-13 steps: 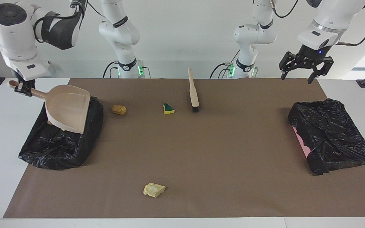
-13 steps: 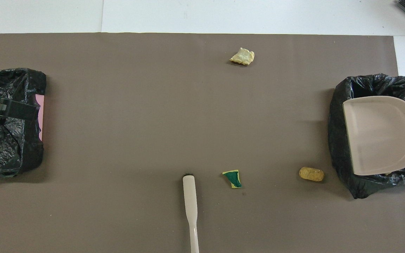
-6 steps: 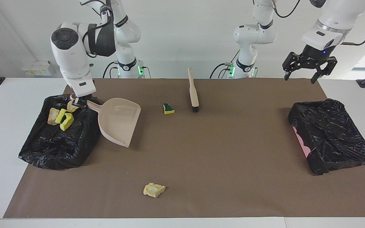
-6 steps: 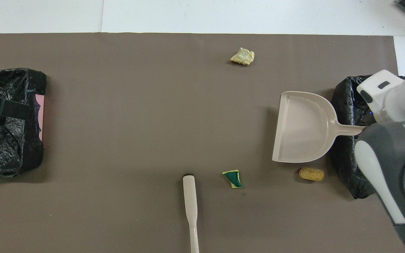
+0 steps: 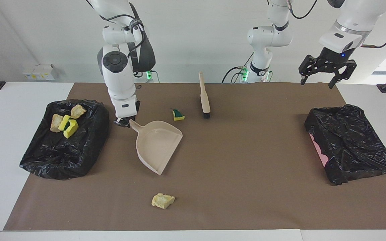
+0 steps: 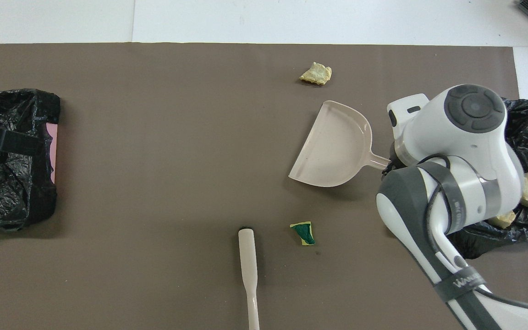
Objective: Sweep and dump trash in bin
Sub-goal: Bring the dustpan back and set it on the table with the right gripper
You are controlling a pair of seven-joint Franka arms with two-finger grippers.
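A beige dustpan [image 5: 157,145] is held by its handle in the clamped right gripper [image 5: 123,122] — pan mouth aimed toward five o'clock in the facing view. One beige scrap [image 5: 163,200] lies at about six o'clock from the pan's lip, near it and farther from the robots. A green-backed sponge piece [image 5: 178,114] sits at one o'clock, beside the brush [image 5: 204,97]. Dumped scraps rest in the black bin [image 5: 45,157]. The left gripper [image 5: 325,71] waits, fingers spread — over the table.

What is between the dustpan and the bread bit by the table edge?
Nothing: only bare brown mat between the dustpan and the bread bit, clearest in the facing view.
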